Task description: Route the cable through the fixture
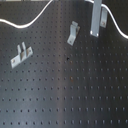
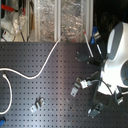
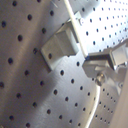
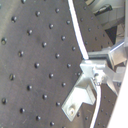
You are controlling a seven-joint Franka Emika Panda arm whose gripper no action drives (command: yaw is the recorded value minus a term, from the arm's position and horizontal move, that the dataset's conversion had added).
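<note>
Nearest the lens in the first wrist view: a grey metal clip point(image 3: 60, 46) bolted to the black perforated board point(image 3: 25, 100), with the cable point(image 3: 75, 22) coming down clear of it to the gripper and on past its right side. In the second wrist view the cable point(image 4: 79, 37) comes down across the board into the finger hardware, and the jaws look clenched on it, with cord leaving on both sides of the pinch. In the first exterior view the gripper point(image 1: 96, 31) hangs at the far edge of the board beside one clip point(image 1: 103, 19); a second clip point(image 1: 74, 33) stands near it and a third point(image 1: 21, 54) well apart toward the first exterior view's left. The cable point(image 1: 30, 22) is thin, white, smooth-sheathed, lying in loose curves along the far edge. In the second exterior view it point(image 2: 45, 64) sweeps from the arm point(image 2: 116, 60) across the board to the second exterior view's left. Judgement: light, limp, no shape-holding; likely slick, so it may slide in the pinch. Best held close to the clip, keeping the free span short and taut so it drops into the slot.
</note>
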